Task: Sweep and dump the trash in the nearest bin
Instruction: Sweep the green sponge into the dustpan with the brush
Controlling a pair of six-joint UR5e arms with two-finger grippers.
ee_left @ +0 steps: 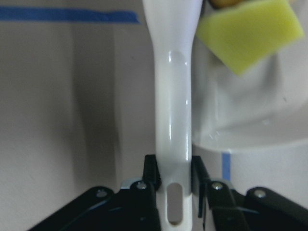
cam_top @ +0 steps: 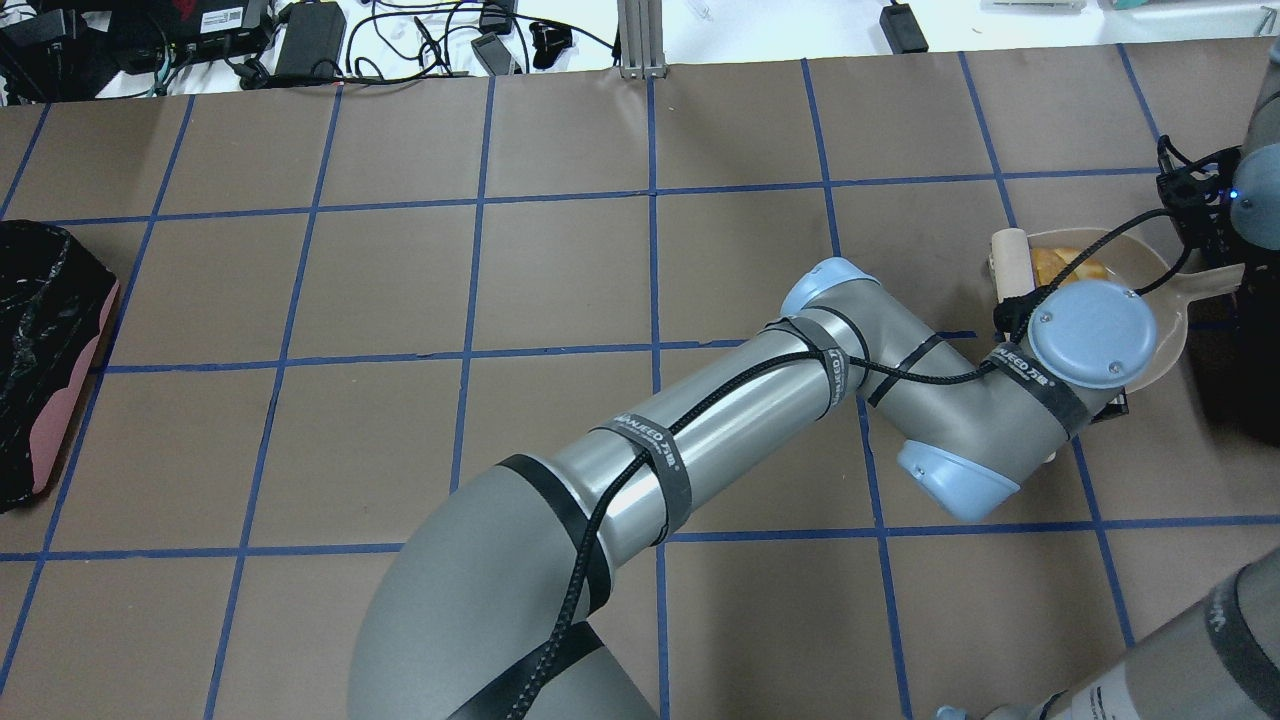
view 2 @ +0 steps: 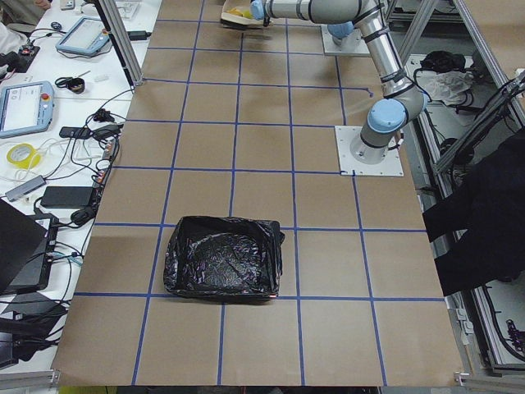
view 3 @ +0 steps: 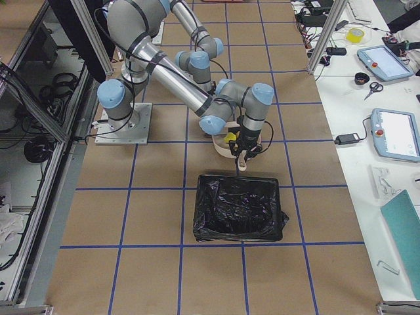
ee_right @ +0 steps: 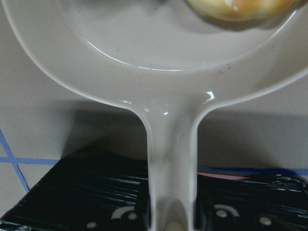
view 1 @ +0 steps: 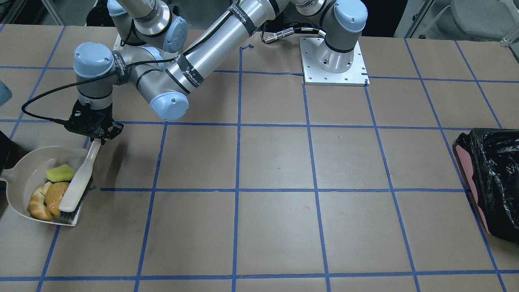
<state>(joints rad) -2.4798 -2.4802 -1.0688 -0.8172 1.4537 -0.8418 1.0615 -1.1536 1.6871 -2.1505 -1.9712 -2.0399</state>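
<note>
A beige dustpan (view 1: 24, 162) sits at the table's right end and holds the trash: a yellow sponge (view 1: 60, 173), a bread roll (view 1: 56, 196) and a croissant (view 1: 37, 205). My left gripper (view 1: 97, 137) has reached across and is shut on the handle of a white brush (view 1: 79, 186), whose bristles rest at the pan's open lip. The left wrist view shows the fingers (ee_left: 151, 173) clamping that handle. My right gripper (ee_right: 171, 211) is shut on the dustpan's handle (ee_right: 171, 144). The dark bin (view 3: 239, 207) stands just beside the pan; only its edge (cam_top: 1240, 390) shows overhead.
A pink bin lined with a black bag (view 1: 490, 182) stands at the table's opposite end. My left arm (cam_top: 700, 430) stretches diagonally over the middle of the table. Cables and electronics (cam_top: 300, 30) lie beyond the far edge. A person in dark clothes (view 2: 484, 222) stands alongside the table.
</note>
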